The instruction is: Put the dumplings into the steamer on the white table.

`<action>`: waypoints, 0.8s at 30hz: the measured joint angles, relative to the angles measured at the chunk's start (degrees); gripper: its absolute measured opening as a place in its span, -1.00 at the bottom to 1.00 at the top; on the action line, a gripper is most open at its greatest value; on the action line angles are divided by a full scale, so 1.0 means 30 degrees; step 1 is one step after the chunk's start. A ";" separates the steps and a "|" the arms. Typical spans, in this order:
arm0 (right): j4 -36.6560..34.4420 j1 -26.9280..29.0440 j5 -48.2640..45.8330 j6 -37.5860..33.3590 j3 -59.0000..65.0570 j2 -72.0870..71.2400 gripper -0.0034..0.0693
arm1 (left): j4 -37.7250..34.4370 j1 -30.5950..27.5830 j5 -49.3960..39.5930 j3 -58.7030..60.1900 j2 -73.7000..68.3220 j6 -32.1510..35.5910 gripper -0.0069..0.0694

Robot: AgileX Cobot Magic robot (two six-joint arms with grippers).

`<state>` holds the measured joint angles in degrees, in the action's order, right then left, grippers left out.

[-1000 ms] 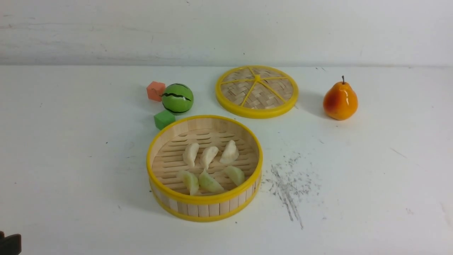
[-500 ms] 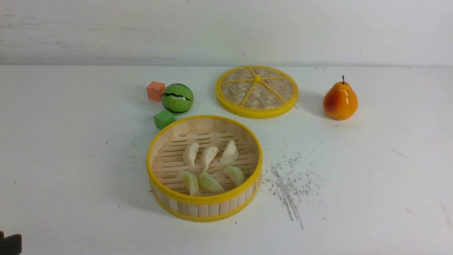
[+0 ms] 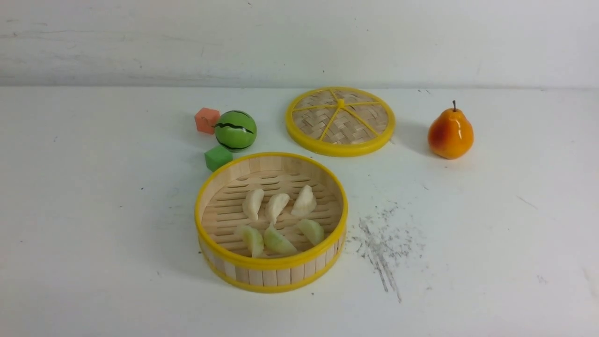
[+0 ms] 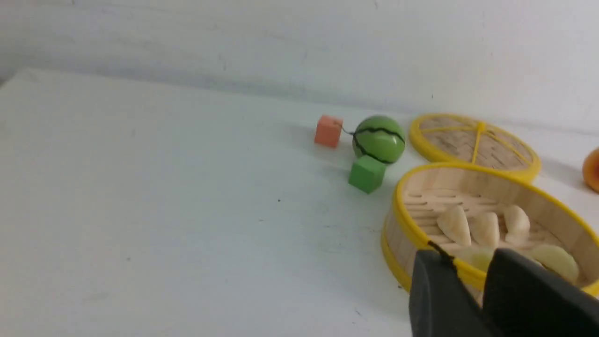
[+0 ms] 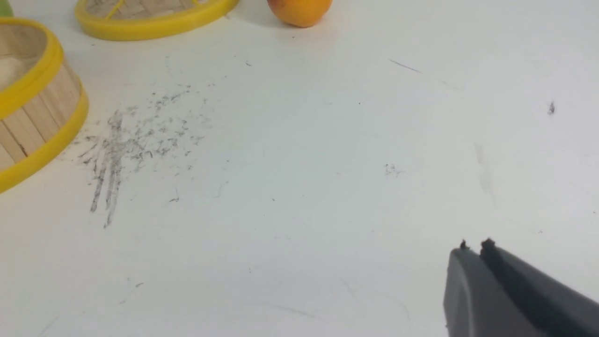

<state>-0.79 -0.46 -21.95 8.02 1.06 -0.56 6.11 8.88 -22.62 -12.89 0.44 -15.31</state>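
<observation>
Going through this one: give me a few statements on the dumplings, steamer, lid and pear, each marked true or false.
1. All six dumplings are inside the steamer. True.
2. The woven lid is on the steamer. False: the lid lies on the table behind it.
3. The three cream-white dumplings lie farther from the robot than the three greenish ones. True.
4. The pear stands left of the lid. False: the pear is to its right.
5. The left pincer holds a dumpling. False: the left pincer holds nothing.
</observation>
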 joint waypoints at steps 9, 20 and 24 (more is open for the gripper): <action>-0.0005 0.0000 0.0000 0.0000 0.0000 0.0000 -0.79 | -0.5427 -0.2039 0.2191 0.4519 0.0051 0.4950 -0.86; -0.0005 0.0000 0.0000 0.0000 0.0000 0.0000 -0.74 | -0.4721 -0.2039 -0.0028 0.4880 0.0051 0.4633 -0.86; -0.0005 0.0000 0.0000 0.0000 0.0000 0.0000 -0.74 | -0.4721 -0.2039 -0.0028 0.4880 0.0051 0.4633 -0.86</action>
<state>-0.80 -0.46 -21.95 8.02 1.06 -0.56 -8.06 2.76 -22.71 1.74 0.59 -1.41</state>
